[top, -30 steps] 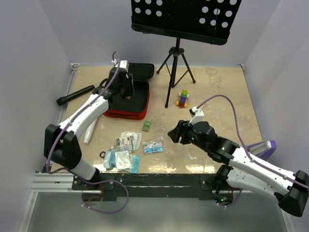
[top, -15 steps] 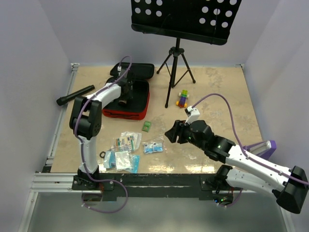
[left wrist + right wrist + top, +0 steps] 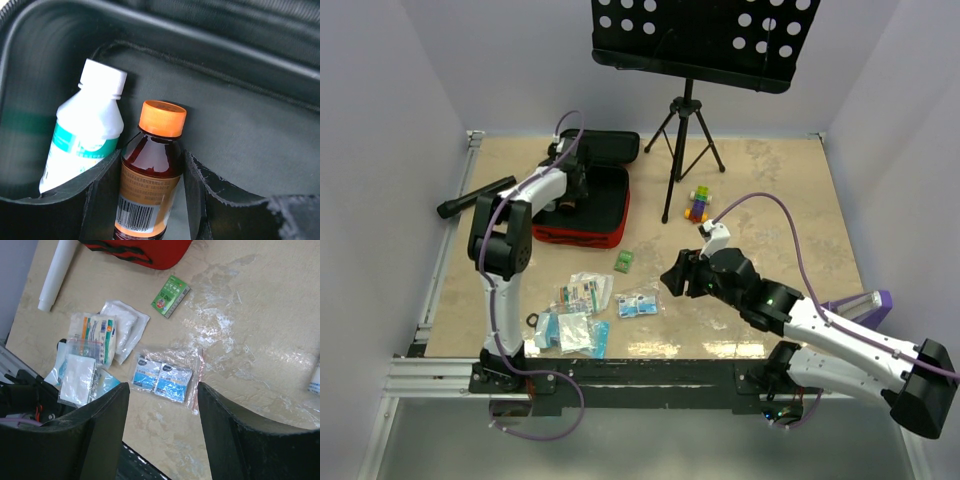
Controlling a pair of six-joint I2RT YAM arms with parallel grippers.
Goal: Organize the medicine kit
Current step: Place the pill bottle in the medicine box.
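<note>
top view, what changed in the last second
The left arm reached down into the medicine kit. The left claw shifted slightly left inside the medicine kit and is closed around the brown bottle. The right claw eased slightly left, open and empty. Packets and flashlight stayed put.

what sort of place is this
Probably a robot lab test cell: a left arm and right arm bolted to a metal rail, a tan table boxed in by plain walls, and a black perforated stand behind.
</note>
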